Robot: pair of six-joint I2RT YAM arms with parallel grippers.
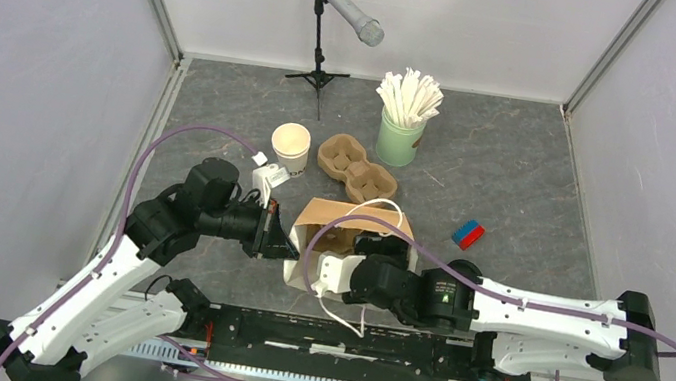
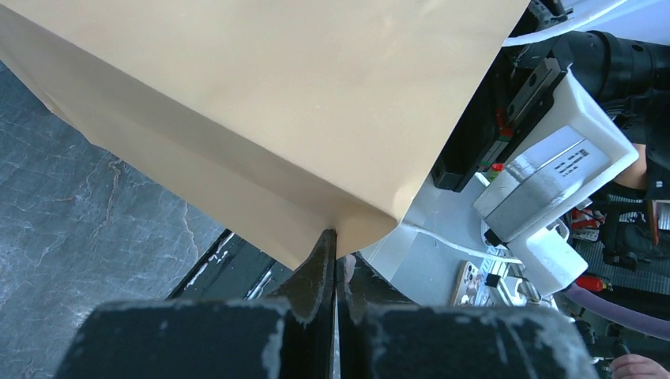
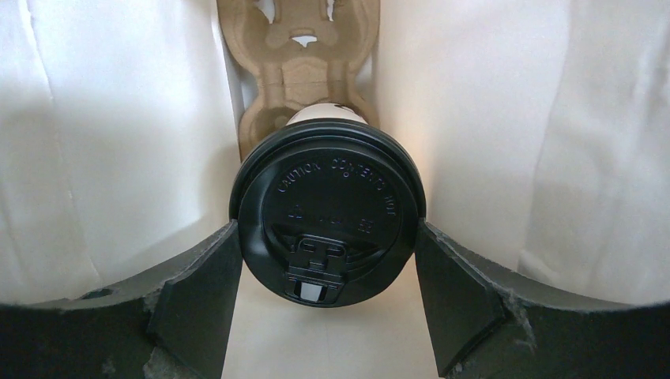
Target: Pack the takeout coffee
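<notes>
Now the right gripper (image 3: pixel 326 241), clamped on the coffee (image 3: pixel 326 207), holds it inside the bag (image 2: pixel 261 103) over a carrier (image 3: pixel 304 75); the left gripper (image 2: pixel 333 260) pinches the bag's edge. Next, probably: seat it, then release.

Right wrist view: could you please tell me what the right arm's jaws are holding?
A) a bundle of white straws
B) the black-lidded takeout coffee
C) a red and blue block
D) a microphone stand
B: the right gripper has its jaws pressed on both sides of the takeout coffee, black lid facing the camera, inside the white-lined bag.
</notes>
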